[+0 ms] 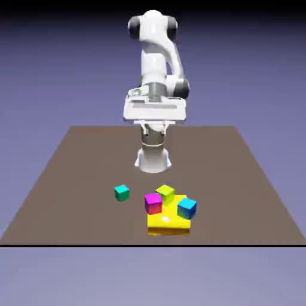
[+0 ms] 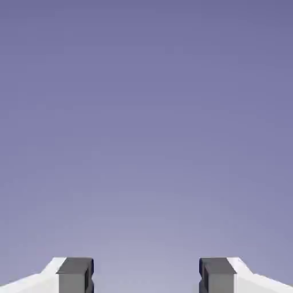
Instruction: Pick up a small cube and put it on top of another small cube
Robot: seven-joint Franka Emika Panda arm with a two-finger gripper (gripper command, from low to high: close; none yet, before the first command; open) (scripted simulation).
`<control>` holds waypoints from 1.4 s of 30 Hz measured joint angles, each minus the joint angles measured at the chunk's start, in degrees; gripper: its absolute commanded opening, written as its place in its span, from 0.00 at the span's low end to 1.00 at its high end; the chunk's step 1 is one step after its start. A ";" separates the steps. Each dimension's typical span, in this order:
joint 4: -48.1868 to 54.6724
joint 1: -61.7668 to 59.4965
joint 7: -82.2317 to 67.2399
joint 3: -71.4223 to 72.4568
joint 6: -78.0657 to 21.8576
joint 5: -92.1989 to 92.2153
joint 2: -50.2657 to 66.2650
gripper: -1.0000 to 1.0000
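The small teal-green cube [image 1: 122, 192] with a cyan top sits alone on the brown table [image 1: 72, 179], left of a cluster of cubes. That cluster holds a magenta cube [image 1: 153, 204], a yellow-green cube [image 1: 165, 193] and a blue cube [image 1: 187, 207] with a cyan top. My gripper [image 1: 155, 124] hangs high above the table's far half, well back from all the cubes. In the hand view the gripper [image 2: 146, 277] is open. Its grey fingertips [image 2: 75, 274] stand wide apart, with only the blue-violet backdrop between them. No cube shows in the hand view.
A flat yellow block [image 1: 169, 223] lies under or against the cluster, near the table's front edge. The robot's white base [image 1: 153, 158] stands behind the cubes.
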 measured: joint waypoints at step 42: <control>-5.67 -81.25 14.80 32.05 -35.88 82.96 36.34 0.50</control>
